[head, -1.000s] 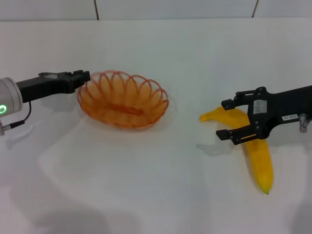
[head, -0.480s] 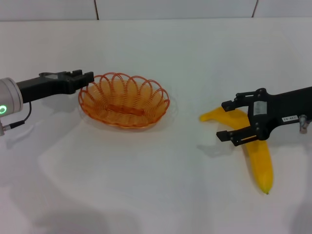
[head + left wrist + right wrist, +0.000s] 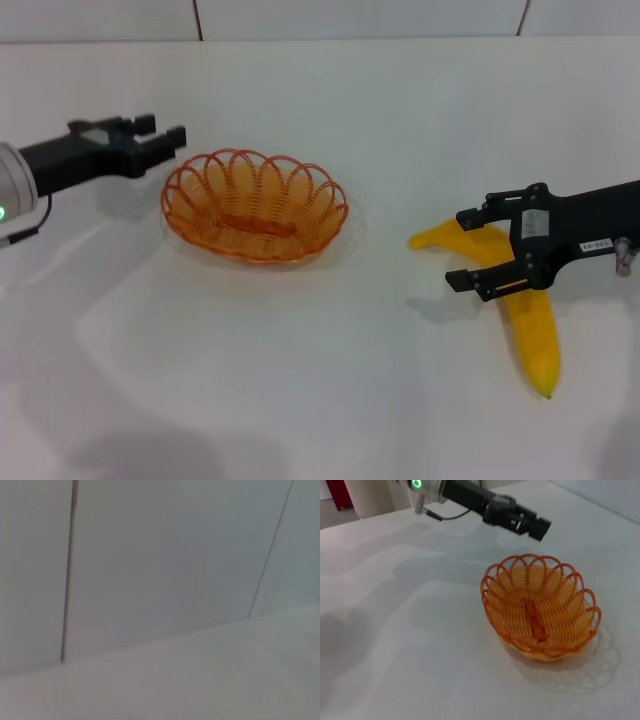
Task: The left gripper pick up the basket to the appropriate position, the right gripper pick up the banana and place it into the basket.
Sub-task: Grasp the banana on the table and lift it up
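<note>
1. Nearest in the head view, toward 4 o'clock: the banana (image 3: 528, 320), lying flat on the white table (image 3: 300, 380), tip pointing near, stem end curving away toward the centre.
2. Hovering above that banana's stem half: the right gripper (image 3: 468, 247), fingers spread apart, both above the fruit, nothing clamped.
3. Plenty of bare table at 6 and 7 o'clock, out to the near edge of the view; a wide bare strip also between the banana and the basket.
4. Farther, at about 10 o'clock from centre: the basket (image 3: 255, 205), resting flat and upright on the table, well apart from the banana.
5. Orange wire throughout, shallow oval bowl, scalloped looped rim, a flat strip along the bottom, nothing inside, as the right wrist view (image 3: 540, 610) confirms.
6. At 9 o'clock of the basket's rim, just beside it and raised clear: the left gripper (image 3: 165, 140), holding nothing; part open.
7. Farthest, at 12 o'clock: the table's far edge against a pale wall (image 3: 350, 15) with dark seams.
</note>
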### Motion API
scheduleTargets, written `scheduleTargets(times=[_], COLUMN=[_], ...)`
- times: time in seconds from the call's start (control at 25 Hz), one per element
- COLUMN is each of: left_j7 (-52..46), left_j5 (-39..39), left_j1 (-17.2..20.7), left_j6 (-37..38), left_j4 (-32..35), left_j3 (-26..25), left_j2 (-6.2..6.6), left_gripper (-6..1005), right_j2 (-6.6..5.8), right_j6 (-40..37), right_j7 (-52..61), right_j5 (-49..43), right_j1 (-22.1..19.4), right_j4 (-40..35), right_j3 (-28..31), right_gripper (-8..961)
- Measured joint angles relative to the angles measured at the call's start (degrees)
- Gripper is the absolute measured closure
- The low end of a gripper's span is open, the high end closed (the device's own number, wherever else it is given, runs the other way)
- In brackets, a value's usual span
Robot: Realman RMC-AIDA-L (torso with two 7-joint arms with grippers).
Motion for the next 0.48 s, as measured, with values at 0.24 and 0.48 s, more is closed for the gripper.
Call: scheduleTargets(times=[0.24,0.48], left_j7=[7.8,8.1], left_j5=[-6.5,-7.3], left_j1=[0.9,1.8], left_j6=[5.1,12.7], left_j4=[-0.5,-0.2], left_j3=[0.3,0.3], left_j2=[-0.16,-0.16], left_gripper=[484,482], right_j2=[0.0,0.0], right_j6=[0.0,-0.1], right_j7=[0.0,0.2], right_j5=[0.0,0.0], right_j1=[0.0,-0.1], right_j4=[0.0,0.1], right_j3=[0.0,0.0], right_gripper=[90,90])
